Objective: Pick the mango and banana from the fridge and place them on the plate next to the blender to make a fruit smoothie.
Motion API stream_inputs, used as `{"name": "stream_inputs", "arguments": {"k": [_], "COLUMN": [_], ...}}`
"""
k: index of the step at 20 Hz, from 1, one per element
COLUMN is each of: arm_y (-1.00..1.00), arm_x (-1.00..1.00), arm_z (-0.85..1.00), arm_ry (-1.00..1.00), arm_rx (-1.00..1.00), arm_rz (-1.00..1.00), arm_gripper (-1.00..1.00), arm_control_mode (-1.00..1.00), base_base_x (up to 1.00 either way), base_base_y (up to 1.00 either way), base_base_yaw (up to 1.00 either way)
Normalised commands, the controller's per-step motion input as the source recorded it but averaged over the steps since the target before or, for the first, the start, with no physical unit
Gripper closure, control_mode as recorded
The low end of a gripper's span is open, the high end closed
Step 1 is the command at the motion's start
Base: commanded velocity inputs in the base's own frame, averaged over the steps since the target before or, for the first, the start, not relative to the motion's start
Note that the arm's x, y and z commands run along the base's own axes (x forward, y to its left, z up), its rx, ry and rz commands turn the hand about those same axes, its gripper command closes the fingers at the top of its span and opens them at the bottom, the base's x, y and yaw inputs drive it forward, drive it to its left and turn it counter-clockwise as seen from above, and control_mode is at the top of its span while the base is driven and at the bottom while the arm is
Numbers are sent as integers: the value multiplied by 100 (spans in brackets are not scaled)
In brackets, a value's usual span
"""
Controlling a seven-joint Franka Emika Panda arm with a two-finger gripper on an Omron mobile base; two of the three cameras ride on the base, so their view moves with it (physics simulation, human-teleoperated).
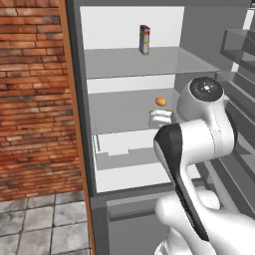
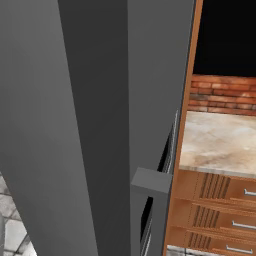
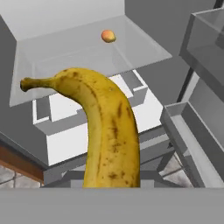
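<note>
While my fingers pinch the banana (image 3: pixel 109 131) near its lower end, it feels light, soft, bruisable; the round mango (image 3: pixel 108 36) needs a middle grip.

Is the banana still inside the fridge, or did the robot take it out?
Out. In the hand view the banana rises from the pincer in front of the open fridge, while the mango sits on a glass shelf inside.
</note>
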Motion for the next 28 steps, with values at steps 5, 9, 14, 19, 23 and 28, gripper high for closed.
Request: {"name": "stream_inputs", "arguments": {"k": [5,9,14,19,23,28], "arm_y": [7,-1,-2,0,0,0], "arm_x": [0,-2,-54,-18,0,0], "arm_z": [-21,-3,0,0,0,0], "arm_ry": [5,0,-17,-4,0,0], "arm_rx": [-4,0,0,0,0,0], "arm_rz": [0,0,0,0,0,0], "arm_gripper": [100,100,100,100,100,100], "arm_control_mode": [-100,-100,-100,100,100,100], "base_base_x": [0,0,0,-67,-62,-32], "base_base_y": [0,0,0,26,76,89], "base_base_yaw": [0,0,0,-11,-29,-39]}}
